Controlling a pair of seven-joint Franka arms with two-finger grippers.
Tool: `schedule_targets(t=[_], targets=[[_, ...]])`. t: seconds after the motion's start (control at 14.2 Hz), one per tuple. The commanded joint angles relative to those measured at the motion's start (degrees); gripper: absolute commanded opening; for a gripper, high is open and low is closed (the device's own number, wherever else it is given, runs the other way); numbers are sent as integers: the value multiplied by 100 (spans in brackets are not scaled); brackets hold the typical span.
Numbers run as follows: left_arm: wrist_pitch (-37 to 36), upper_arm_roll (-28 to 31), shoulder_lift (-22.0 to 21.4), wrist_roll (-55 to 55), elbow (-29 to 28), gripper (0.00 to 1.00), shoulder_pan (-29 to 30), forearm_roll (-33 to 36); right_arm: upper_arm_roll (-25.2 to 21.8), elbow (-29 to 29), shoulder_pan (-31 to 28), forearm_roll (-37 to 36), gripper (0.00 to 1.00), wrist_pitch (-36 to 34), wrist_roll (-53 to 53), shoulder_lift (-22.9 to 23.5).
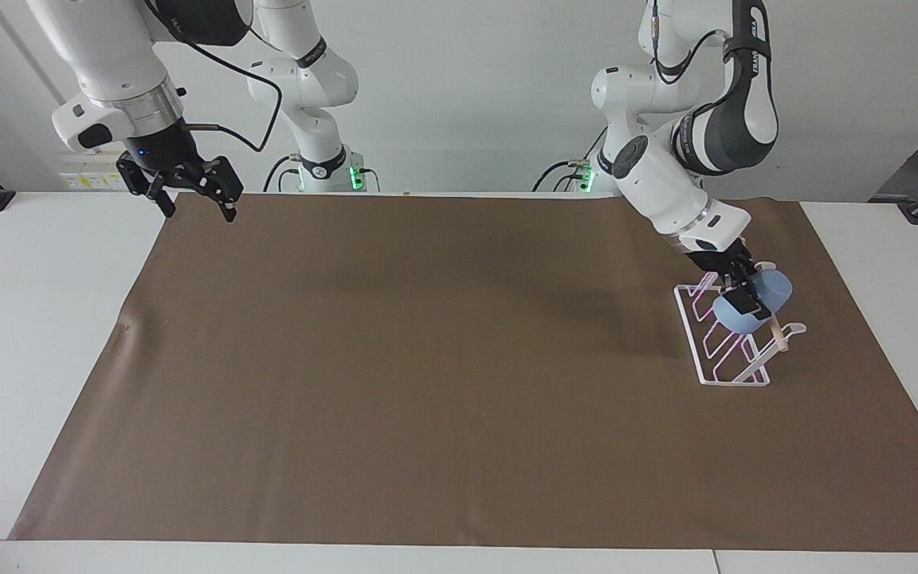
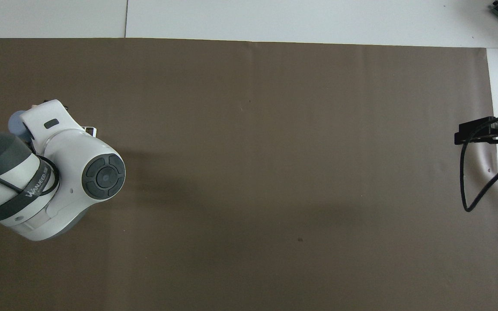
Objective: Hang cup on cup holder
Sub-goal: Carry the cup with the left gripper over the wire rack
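Left claw (image 1: 743,293) is clamped on the blue cup (image 1: 746,303), holding it tilted on its side over the cup holder (image 1: 726,339), against the wooden dowel (image 1: 778,333) along its top. The cup holder stands on the brown mat (image 1: 443,375) toward the left arm's end of the worktop (image 1: 29,319). Right claw (image 1: 192,195) waits with fingers spread wide, holding nothing, over the mat's corner well apart from the cup holder.
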Motion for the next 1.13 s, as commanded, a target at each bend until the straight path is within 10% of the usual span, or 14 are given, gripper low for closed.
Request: schedule_targets(t=[0.0, 0.21, 0.35, 0.42, 1.06], targets=[[286, -37, -199, -86, -328, 0, 110, 202, 43, 34, -18, -125, 100, -51, 30, -35], [295, -37, -216, -86, -329, 6, 110, 220, 130, 220, -27, -82, 100, -211, 30, -43], [278, -28, -217, -86, -329, 53, 110, 220, 131, 176, -45, -64, 100, -175, -5, -70], [277, -28, -217, -86, -329, 100, 119, 229, 131, 141, -54, -64, 100, -175, -22, -87], [164, -28, -182, -25, -189, 100, 102, 237, 131, -62, -89, -64, 100, -140, -31, -175]])
